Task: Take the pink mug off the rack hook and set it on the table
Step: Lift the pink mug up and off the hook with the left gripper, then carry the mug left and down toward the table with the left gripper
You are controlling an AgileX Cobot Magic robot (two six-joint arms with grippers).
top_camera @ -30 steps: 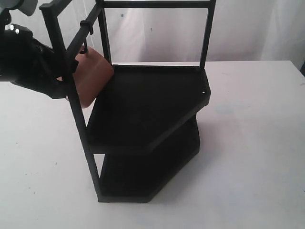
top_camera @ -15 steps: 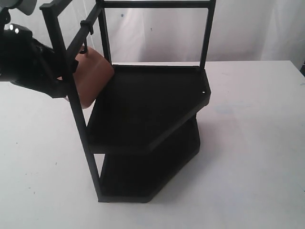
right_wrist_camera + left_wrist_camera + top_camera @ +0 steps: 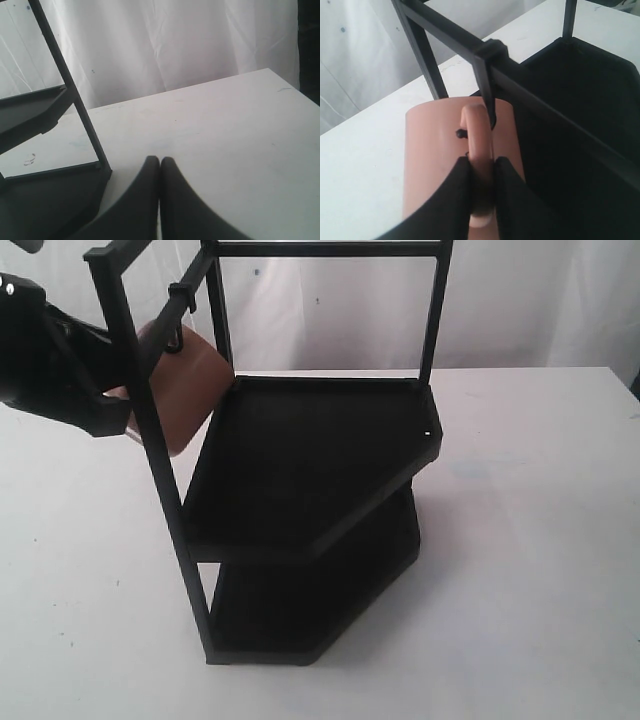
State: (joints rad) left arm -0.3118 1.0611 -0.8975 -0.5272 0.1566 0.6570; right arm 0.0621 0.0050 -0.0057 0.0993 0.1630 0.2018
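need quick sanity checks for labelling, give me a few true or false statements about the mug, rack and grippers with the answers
1. The left gripper is shut on the handle of the pink mug. True.
2. The pink mug stands on the table. False: it is held up in the air beside the rack, right at the rack hook.
3. The right gripper is shut and holds nothing. True.
4. The rack has three shelves. False: two shelves show, one above the other.
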